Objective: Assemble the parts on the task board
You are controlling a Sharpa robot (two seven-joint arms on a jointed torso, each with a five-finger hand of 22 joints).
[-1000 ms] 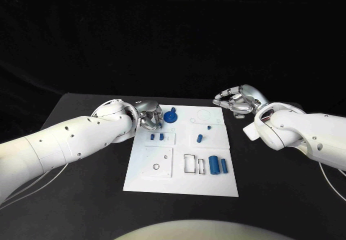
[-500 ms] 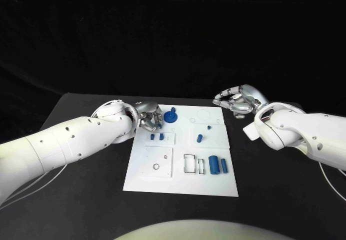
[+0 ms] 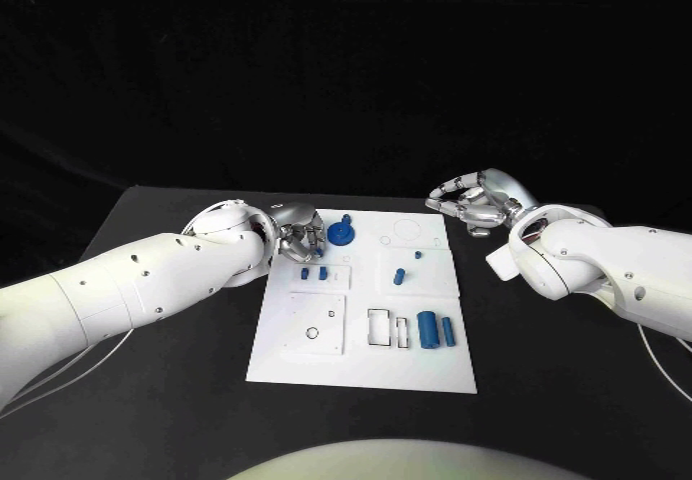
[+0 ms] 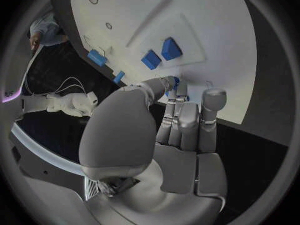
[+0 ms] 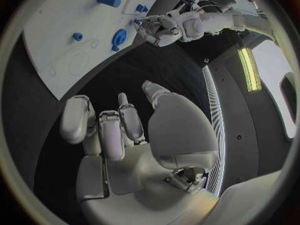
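The white task board (image 3: 361, 350) lies in the middle of the table, with blue parts on it. My left hand (image 3: 300, 238) hovers at the board's far left edge, beside a round blue part (image 3: 342, 233). In the left wrist view its thumb and a fingertip (image 4: 211, 97) pinch a small blue part (image 4: 177, 82). Two small blue blocks (image 3: 315, 272) (image 4: 160, 54) sit just beyond the fingers. My right hand (image 3: 473, 205) (image 5: 119, 127) hangs over the black table off the board's far right corner, fingers loosely bent and holding nothing.
A blue cylinder (image 3: 428, 328) and a slimmer blue piece (image 3: 449, 331) lie on the board's right side beside two rectangular slots (image 3: 387, 328). Two small blue pegs (image 3: 398, 275) (image 3: 418, 255) stand near the middle. A raised white square (image 3: 317, 325) with holes sits on the left.
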